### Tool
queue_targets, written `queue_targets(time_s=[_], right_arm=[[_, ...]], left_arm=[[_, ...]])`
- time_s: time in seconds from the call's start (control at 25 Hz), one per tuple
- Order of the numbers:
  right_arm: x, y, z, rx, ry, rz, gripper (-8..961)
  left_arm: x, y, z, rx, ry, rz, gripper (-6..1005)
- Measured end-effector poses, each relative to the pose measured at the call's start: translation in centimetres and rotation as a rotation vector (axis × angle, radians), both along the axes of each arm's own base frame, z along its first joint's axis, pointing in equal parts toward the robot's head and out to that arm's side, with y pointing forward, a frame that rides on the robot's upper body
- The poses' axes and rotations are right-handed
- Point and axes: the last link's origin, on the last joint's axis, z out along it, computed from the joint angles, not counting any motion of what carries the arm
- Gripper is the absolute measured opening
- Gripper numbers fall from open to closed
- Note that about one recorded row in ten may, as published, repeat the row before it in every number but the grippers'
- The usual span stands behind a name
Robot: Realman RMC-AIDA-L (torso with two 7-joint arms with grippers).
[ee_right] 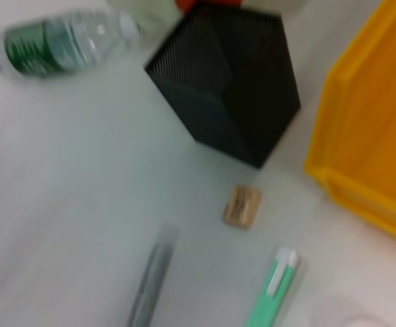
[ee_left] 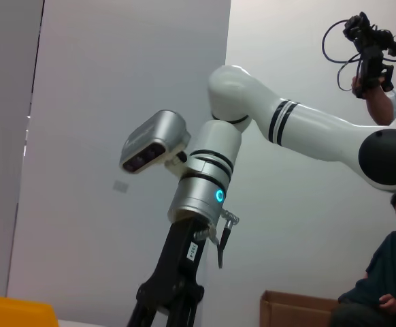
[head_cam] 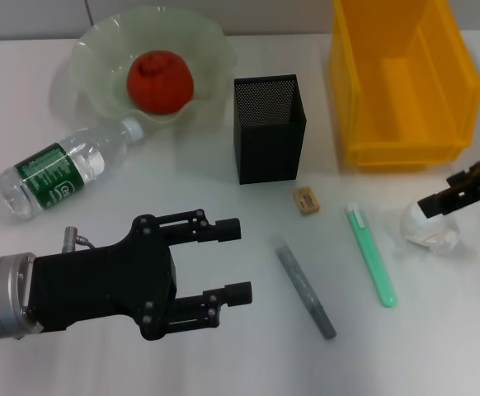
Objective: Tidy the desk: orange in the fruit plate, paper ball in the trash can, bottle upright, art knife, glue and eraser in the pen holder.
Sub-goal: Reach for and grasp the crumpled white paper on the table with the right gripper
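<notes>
- Beside the trash can (head_cam: 401, 82), right gripper (head_cam: 440, 204) touches the paper ball (head_cam: 431, 229); jaw state unclear, so it may slip
- Left gripper (head_cam: 233, 261) hovers, jaws spread

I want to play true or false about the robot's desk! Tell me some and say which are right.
1. The orange sits in the fruit plate. True.
2. The bottle stands upright. False: it lies on its side.
3. The paper ball is inside the trash can. False: it is on the desk, at the right gripper.
4. The eraser lies on the desk near the pen holder. True.
5. The left gripper is open. True.
</notes>
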Motion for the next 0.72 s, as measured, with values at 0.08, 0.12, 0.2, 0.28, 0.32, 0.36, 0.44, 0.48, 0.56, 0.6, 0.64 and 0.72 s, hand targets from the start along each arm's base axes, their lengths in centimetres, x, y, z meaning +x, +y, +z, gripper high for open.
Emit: queue_targets(time_s=[0.08, 0.12, 0.2, 0.28, 0.32, 0.36, 0.44, 0.48, 0.56, 0.6, 0.64, 0.72], right_arm=[[0.0, 0.3, -0.4, 0.0, -0.022, -0.013, 769], [0.0, 0.4, -0.5, 0.004, -0.031, -0.019, 769], [0.0, 0.6, -0.9, 0.007, -0.048, -0.03, 769], [0.2, 0.8, -1.2, 0.005, -0.076, -0.044, 768], [0.3, 0.9, -1.3, 0.006, -0.089, -0.051, 768], [0.6, 1.0, -1.4, 0.013, -0.101, -0.06, 768], [0.7, 1.2, -1.4, 0.026, -0.107, -0.061, 768], [0.7, 1.2, -1.4, 0.026, -0.107, -0.061, 767], [1.0, 1.3, -1.5, 0.038, -0.109, -0.069, 767], [1.4, 1.4, -1.9, 0.034, -0.106, -0.081, 767], [1.4, 1.4, -1.9, 0.034, -0.106, -0.081, 767], [1.6, 1.4, -2.2, 0.029, -0.103, -0.089, 766]], left_arm=[[0.0, 0.0, 0.0, 0.004, 0.003, 0.001, 658], [-0.1, 0.0, -0.1, 0.004, 0.004, 0.003, 658], [-0.1, 0.1, -0.2, 0.004, 0.006, 0.01, 658], [-0.2, 0.1, -0.2, 0.003, 0.007, 0.014, 658], [-0.2, 0.1, -0.2, 0.003, 0.007, 0.014, 658], [-0.2, 0.1, -0.2, 0.004, 0.008, 0.015, 658], [-0.2, 0.1, -0.2, 0.004, 0.008, 0.015, 658], [-0.2, 0.1, -0.3, 0.005, 0.009, 0.016, 658], [-0.2, 0.2, -0.3, 0.007, 0.012, 0.018, 659], [-0.2, 0.2, -0.3, 0.007, 0.012, 0.018, 659], [-0.2, 0.2, -0.3, 0.007, 0.012, 0.018, 659], [-0.2, 0.2, -0.3, 0.008, 0.012, 0.018, 659]])
